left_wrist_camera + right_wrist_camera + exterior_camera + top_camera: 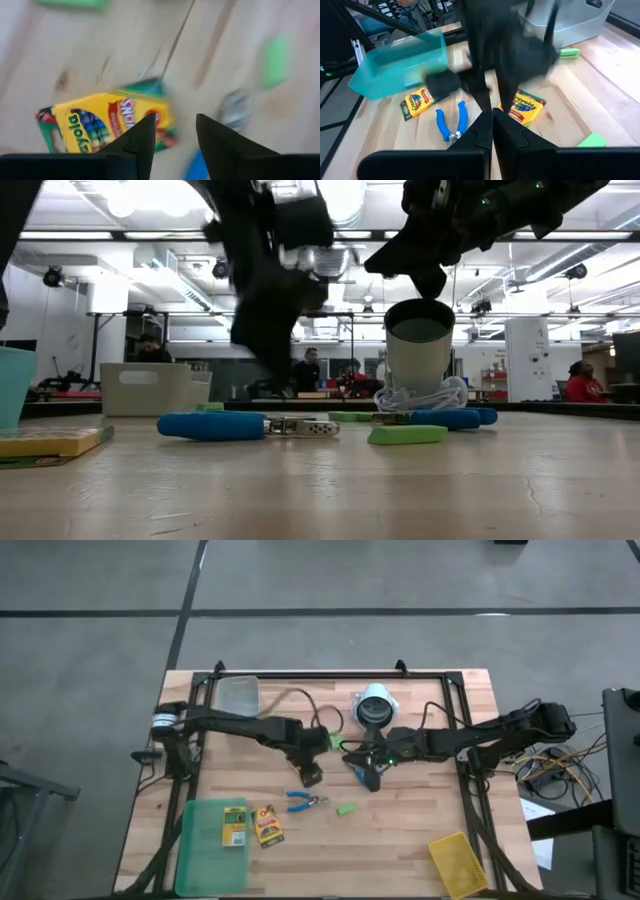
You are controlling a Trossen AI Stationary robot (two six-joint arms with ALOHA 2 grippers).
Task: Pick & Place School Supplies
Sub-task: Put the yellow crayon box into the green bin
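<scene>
We see a small yellow-and-green cardboard crayon box lying flat on the wooden table, just beside a flat green tray. A second crayon box lies flat inside that tray. Blue-handled metal pliers lie flat near the table's middle, handles spread slightly. A tiny light-green rectangular eraser block lies just beside the pliers' metal end, apart from it. Another blue-handled pair lies farther back, partly hidden.

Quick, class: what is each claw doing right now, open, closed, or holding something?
Left claw: open, holding nothing, above another yellow-and-green crayon box.
Right claw: closed, holding nothing.
</scene>
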